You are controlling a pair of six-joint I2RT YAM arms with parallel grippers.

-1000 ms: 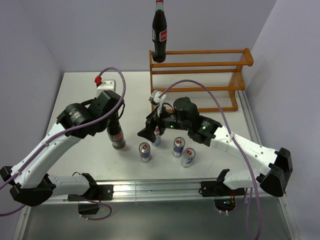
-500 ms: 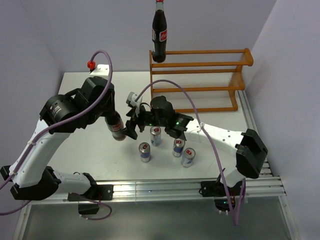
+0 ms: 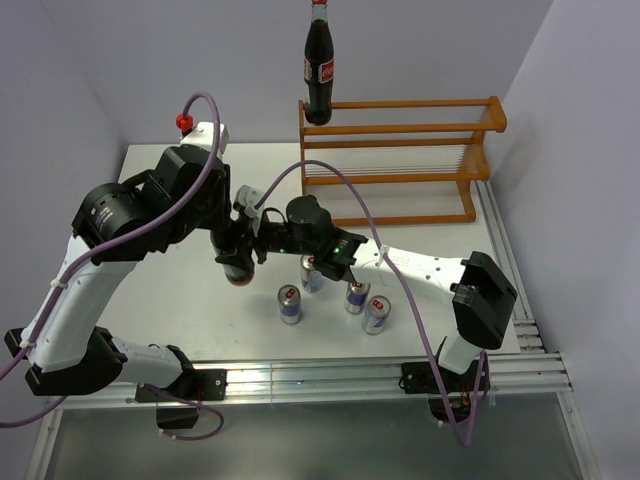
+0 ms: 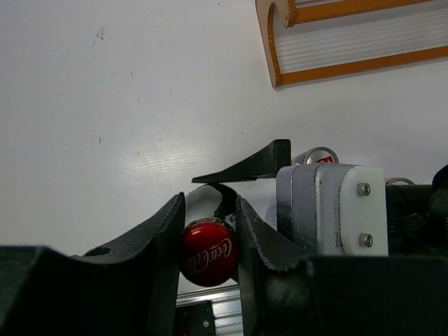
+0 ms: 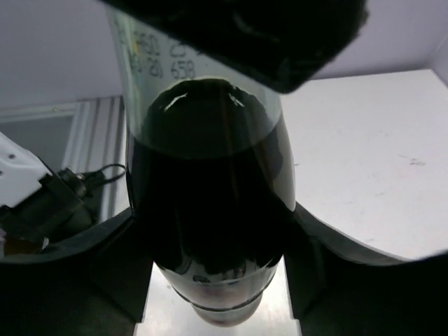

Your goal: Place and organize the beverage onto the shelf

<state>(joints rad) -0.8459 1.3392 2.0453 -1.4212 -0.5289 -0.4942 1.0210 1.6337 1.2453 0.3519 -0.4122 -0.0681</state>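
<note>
One dark cola bottle point(image 3: 238, 270) hangs tilted well above the table, left of the cans. My left gripper point(image 3: 228, 240) is shut on its neck, and the red cap point(image 4: 208, 250) sits pinched between the two black fingers point(image 4: 157, 245). From the right, my right gripper point(image 3: 250, 243) is shut on the same bottle's dark body point(image 5: 210, 210), with a finger point(image 5: 91, 266) pressed against each side. A second cola bottle point(image 3: 319, 65) stands on the top left end of the orange-brown shelf point(image 3: 400, 160). Several blue-and-silver cans point(image 3: 289, 304) stand near the front edge.
The right arm stretches high over the cans point(image 3: 377, 314), which stand well beneath its forearm. Purple cables loop above both arms. The shelf corner point(image 4: 273, 56) shows at the top of the left wrist view. Side walls close in the table on the left and right.
My right arm swung left from over the cans to the bottle and its jaws closed on the body. My left arm kept its grip on the neck and moved up, tilting the bottle.
</note>
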